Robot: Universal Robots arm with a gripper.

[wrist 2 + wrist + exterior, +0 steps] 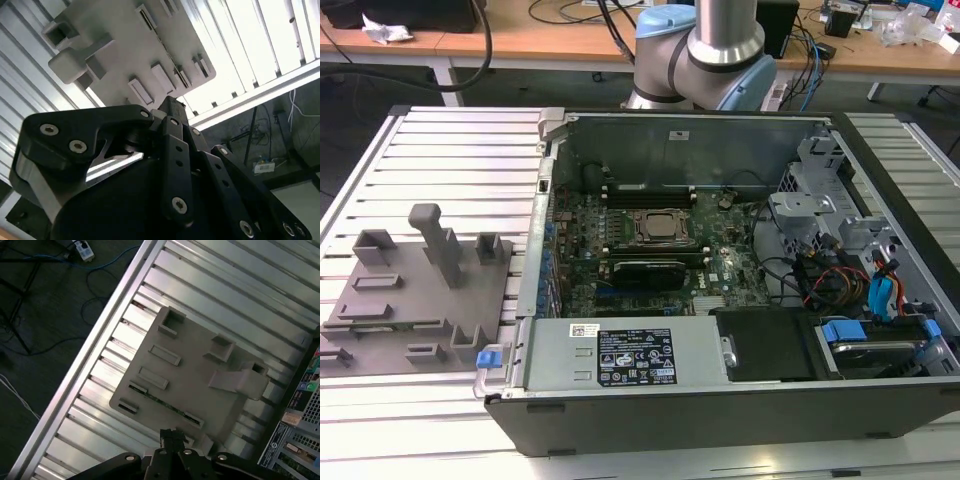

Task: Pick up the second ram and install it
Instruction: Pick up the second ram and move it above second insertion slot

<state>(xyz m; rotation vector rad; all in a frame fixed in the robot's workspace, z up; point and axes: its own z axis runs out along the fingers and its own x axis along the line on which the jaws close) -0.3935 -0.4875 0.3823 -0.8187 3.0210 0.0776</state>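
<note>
the gripper (173,436) hangs over the grey tray (200,375), fingers pressed together with nothing between them. the second ram (165,402) sits on edge in a tray slot just beyond the fingertips, a thin green line between two dark end pockets. for a clean pick, i judge the fingers should open, straddle the narrow board square to its length near the middle, and lift straight. the tray looks like matt, blocky plastic on ribbed, shiny metal slats (240,300).

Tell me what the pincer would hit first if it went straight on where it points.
The pincer aims at the grey tray, near the green ram stick in its slot, so probably the tray first; depth is unclear.
</note>
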